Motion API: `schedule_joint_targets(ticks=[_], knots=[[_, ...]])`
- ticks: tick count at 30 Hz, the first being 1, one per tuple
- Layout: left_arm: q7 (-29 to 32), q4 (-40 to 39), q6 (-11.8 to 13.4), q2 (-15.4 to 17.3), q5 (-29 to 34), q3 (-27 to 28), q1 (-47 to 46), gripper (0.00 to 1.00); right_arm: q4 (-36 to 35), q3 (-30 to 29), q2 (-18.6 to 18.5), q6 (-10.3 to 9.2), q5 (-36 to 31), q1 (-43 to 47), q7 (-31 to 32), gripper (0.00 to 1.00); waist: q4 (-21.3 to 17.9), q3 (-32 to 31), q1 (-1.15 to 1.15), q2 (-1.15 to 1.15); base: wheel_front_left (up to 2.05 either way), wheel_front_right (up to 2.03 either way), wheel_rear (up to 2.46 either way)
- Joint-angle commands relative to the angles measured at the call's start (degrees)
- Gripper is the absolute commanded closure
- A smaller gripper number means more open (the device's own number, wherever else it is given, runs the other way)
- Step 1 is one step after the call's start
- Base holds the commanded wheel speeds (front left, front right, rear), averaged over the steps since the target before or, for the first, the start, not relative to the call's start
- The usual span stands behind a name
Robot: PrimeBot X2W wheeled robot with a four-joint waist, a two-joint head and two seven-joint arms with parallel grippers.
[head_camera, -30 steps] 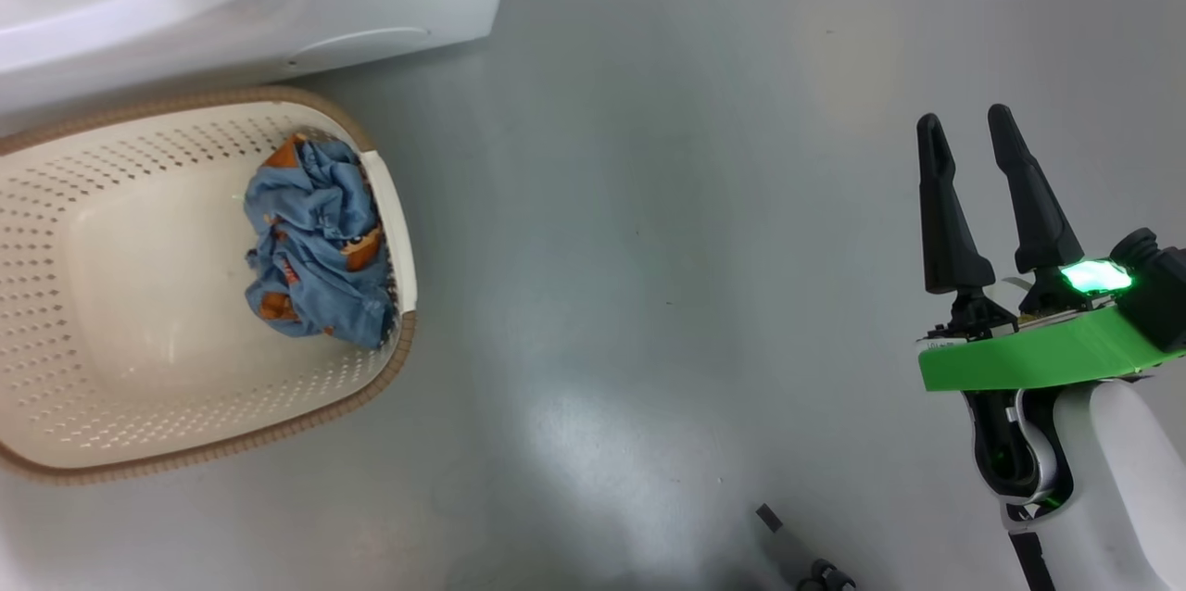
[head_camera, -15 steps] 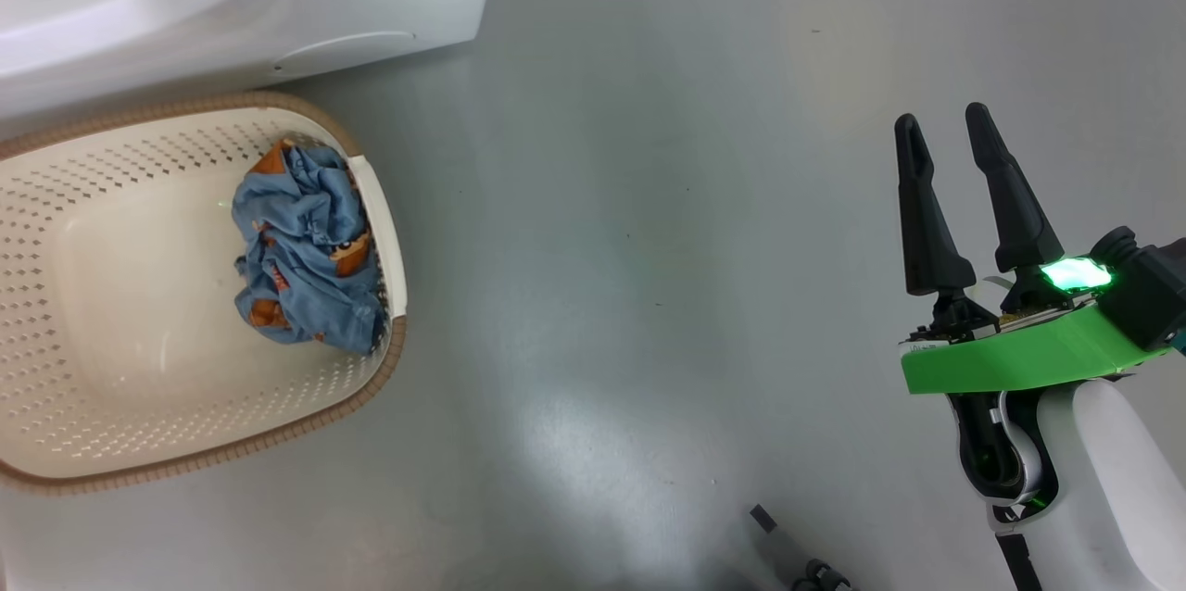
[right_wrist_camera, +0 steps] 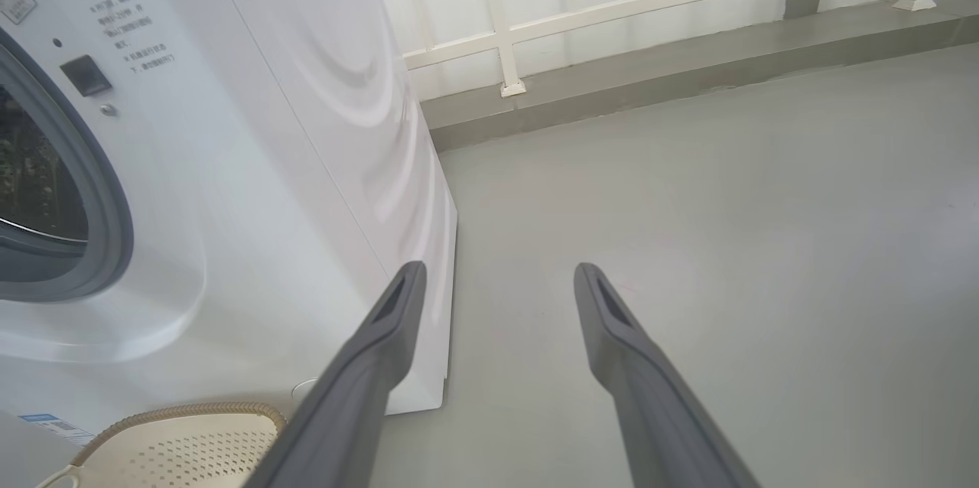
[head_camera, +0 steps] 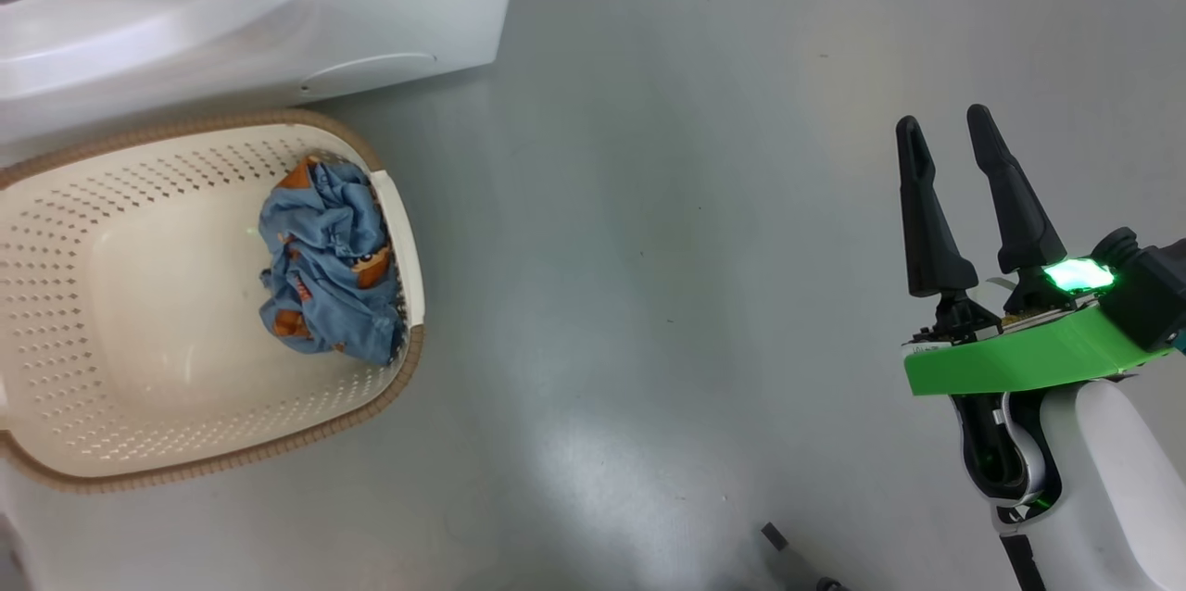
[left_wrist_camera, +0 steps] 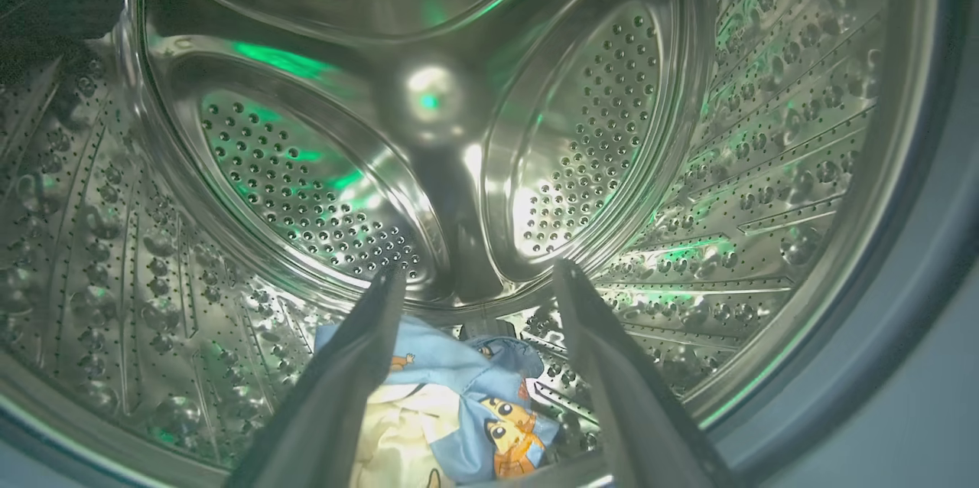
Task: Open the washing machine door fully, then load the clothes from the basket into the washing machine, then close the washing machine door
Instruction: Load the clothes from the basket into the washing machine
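Seen from the head, the basket (head_camera: 139, 295) sits before the washing machine (head_camera: 278, 17), with blue clothes (head_camera: 324, 267) against its right wall. The right gripper (head_camera: 945, 120) hangs spread and empty over the floor (head_camera: 649, 202). The left wrist view has the left gripper (left_wrist_camera: 480, 271) spread inside the drum (left_wrist_camera: 306, 190), above a loose garment (left_wrist_camera: 459, 388). The right wrist view shows its fingers apart beside the machine.

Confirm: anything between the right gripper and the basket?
No. In the head view, the stretch between the right gripper and the basket is bare grey floor.
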Motion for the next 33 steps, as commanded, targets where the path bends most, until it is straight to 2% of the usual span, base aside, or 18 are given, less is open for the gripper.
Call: schedule_joint_targets(ticks=[1, 17, 33], knots=[[-0.3, -2.5, 0.0, 2.0, 0.4, 1.1, 2.8, 0.0, -1.1, 1.1, -1.0, 0.33, 0.1, 1.1, -0.5, 0.0, 0.6, -0.7, 0.0, 0.0, 0.0, 0.0, 0.0], [-0.3, -12.6, 0.1, -5.8, 2.0, 8.2, 20.9, 0.0, 0.1, 0.1, -4.9, 0.33, 0.4, 3.2, -0.5, 0.0, 4.6, -8.2, 0.0, 0.0, 0.0, 0.0, 0.0], [-0.3, -19.3, 0.0, -9.8, -0.8, 7.8, 37.7, 0.0, 1.7, -0.3, -8.6, 0.33, 0.8, 8.3, -0.5, 0.0, 8.2, -18.3, 0.0, 0.0, 0.0, 0.0, 0.0]])
